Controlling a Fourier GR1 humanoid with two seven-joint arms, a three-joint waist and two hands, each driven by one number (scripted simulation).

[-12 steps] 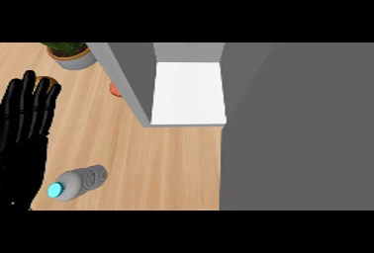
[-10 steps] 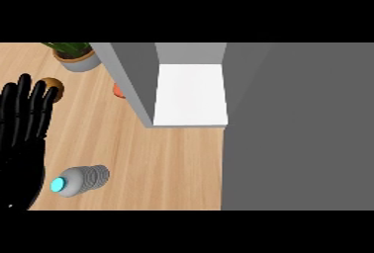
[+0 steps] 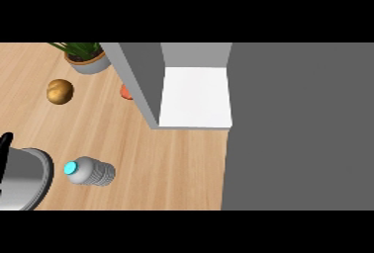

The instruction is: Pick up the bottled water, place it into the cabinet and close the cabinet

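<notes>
While the bottled water (image 3: 90, 171) stands on the counter (image 3: 175, 163) in front of the open cabinet (image 3: 196, 96), only the left hand (image 3: 5, 143) is seen — a sliver at the left edge, its fingers not discernible. The bottle is found to the right of that forearm — the nearer arm.

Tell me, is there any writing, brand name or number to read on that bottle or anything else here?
None: no readable text on the bottled water, the cabinet, the potted plant, the brown round thing or the counter.
</notes>
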